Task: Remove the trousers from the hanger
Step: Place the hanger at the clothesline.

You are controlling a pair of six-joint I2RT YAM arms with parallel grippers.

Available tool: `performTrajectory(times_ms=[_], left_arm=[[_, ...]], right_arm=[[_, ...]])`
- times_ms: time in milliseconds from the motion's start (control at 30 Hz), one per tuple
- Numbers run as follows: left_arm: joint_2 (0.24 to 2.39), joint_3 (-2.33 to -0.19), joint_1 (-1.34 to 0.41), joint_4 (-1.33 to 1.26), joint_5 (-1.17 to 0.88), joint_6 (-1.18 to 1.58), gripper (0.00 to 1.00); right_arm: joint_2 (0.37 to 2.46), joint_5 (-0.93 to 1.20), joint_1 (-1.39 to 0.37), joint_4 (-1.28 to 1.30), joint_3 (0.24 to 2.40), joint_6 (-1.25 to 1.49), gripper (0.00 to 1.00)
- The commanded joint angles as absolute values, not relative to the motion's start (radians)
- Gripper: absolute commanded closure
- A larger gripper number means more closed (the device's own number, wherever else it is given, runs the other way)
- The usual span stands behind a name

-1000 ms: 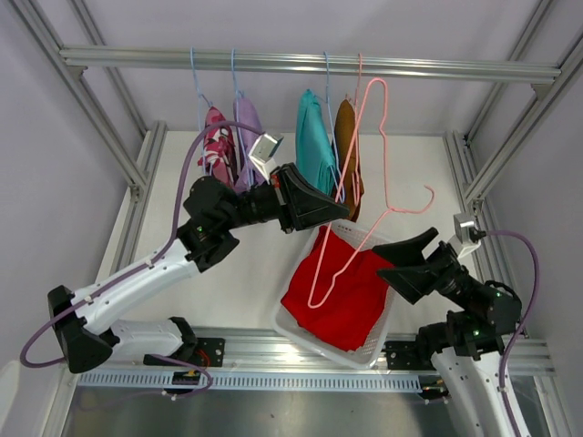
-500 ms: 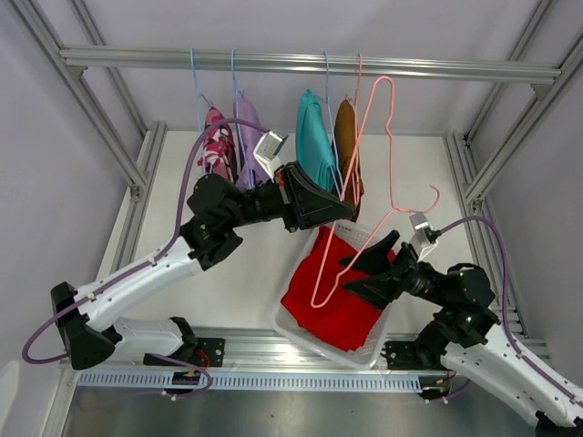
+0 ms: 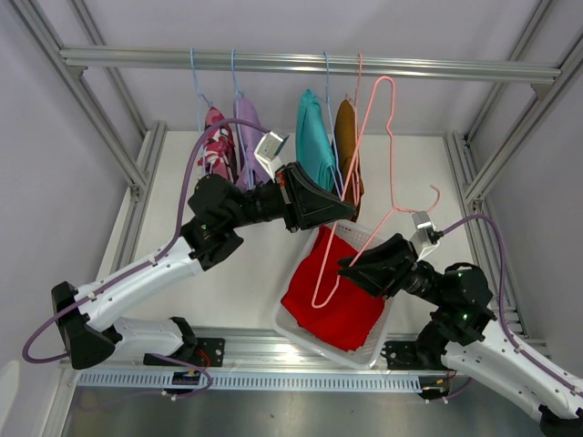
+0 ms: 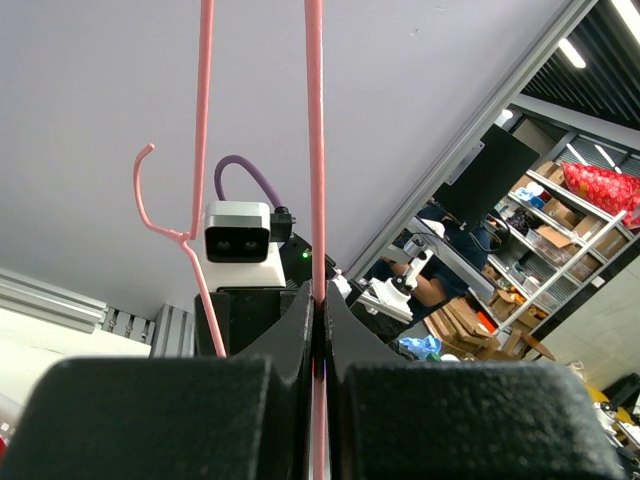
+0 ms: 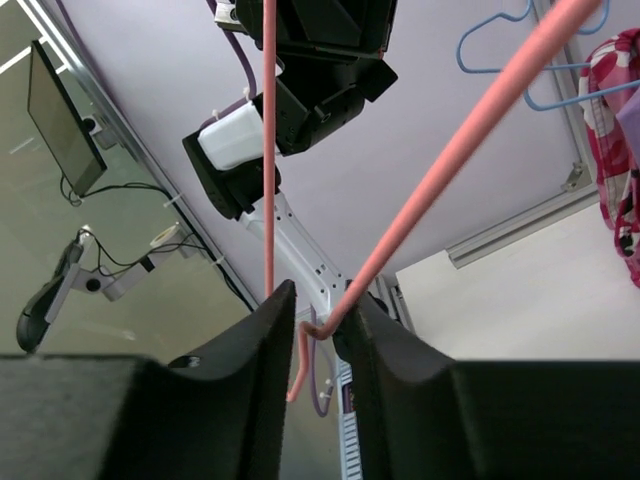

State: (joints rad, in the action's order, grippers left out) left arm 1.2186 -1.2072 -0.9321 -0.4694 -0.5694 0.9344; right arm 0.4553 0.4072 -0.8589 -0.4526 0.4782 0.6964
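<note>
An empty pink hanger [image 3: 392,146] hangs tilted above the white basket [image 3: 310,341], where the red trousers [image 3: 342,291] lie crumpled. My left gripper [image 3: 351,214] is shut on one of the hanger's wires [image 4: 314,150], which runs straight up between its fingers [image 4: 318,300]. My right gripper [image 3: 344,267] is closed narrowly on the hanger's lower bend [image 5: 450,160], which sits between its two fingers [image 5: 320,310]. On the rail hang the camouflage [image 3: 217,141], lilac [image 3: 248,137], teal [image 3: 314,146] and rust-brown trousers [image 3: 345,137].
The aluminium rail [image 3: 310,64] crosses the top of the frame, with upright posts at both sides. The hanging garments are close behind my left gripper. A blue hanger [image 5: 500,40] and the camouflage trousers [image 5: 615,130] show in the right wrist view.
My right arm swung left to the hanger's lower corner, and its jaws closed from wide open to narrow round the wire. The left gripper kept its hold; the hanger shifted slightly.
</note>
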Motion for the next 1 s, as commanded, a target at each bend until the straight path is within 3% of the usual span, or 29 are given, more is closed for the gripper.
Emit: performTrajectory(times_ms=[0,167,433,467,533,600,967], left_arm=[[1.213,-1.23,-0.94,-0.511,-0.551,0.931,0.99],[1.207,-1.226,-0.939,-0.488,-0.545,0.91,1.0],[1.146,-1.181,-0.933,-0.361,-0.474,0.805,0.99],[1.126,-1.175,-0.933,-0.318,-0.46,0.79,0.98],[1.106,-1.17,-0.933,-0.264,-0.416,0.736,0.84],[1.077,-1.17,-0.934,-0.194,-0.373,0.686,0.83],[1.012,-1.137,-0.934,-0.035,-0.272,0.618,0.97]], right_arm=[[0.449,0.387,-0.87,-0.509,0.506,0.673,0.72],[0.43,0.385,-0.879,-0.485,0.509,0.673,1.0],[0.368,0.365,-0.882,-0.347,0.558,0.641,1.0],[0.362,0.367,-0.882,-0.331,0.577,0.635,1.0],[0.348,0.354,-0.882,-0.264,0.601,0.618,1.0],[0.35,0.356,-0.882,-0.203,0.638,0.604,1.0],[0.359,0.353,-0.882,-0.043,0.727,0.56,1.0]])
